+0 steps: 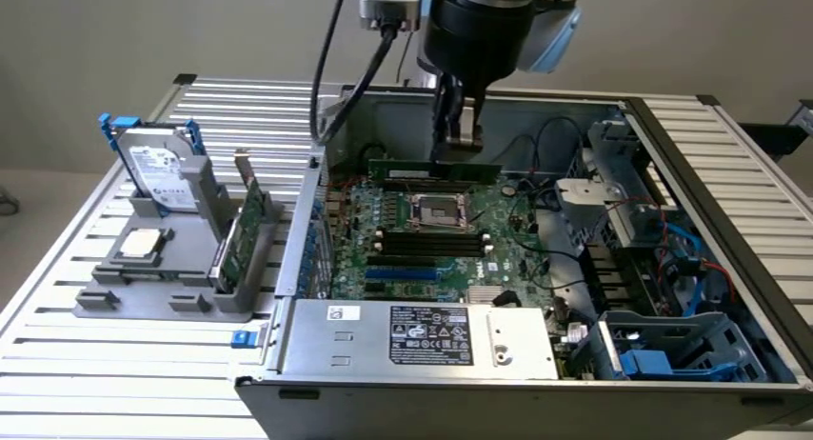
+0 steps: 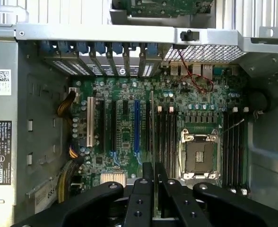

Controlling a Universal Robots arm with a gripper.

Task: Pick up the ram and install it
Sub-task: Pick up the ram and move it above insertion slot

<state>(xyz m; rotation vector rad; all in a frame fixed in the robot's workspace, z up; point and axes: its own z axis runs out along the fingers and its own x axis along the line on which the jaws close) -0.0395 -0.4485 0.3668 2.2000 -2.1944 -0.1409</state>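
The ram [image 1: 432,170] is a long thin green stick, held level just above the far part of the motherboard [image 1: 381,269] inside the open computer case. My gripper [image 1: 455,145] reaches down from above and is shut on the stick's upper edge near its middle. In the wrist view the black fingers [image 2: 139,198] pinch the ram [image 2: 152,137], seen edge-on as a thin line over the board, beside the black memory slots [image 2: 165,137] and the CPU socket [image 2: 199,156].
A grey holder [image 1: 140,302] on the exterior view's left carries a hard drive [image 1: 159,173], a taller green expansion card [image 1: 247,232] and a chip [image 1: 143,245]. Case walls, the power supply [image 1: 420,335], cables and drive cages [image 1: 661,345] surround the board.
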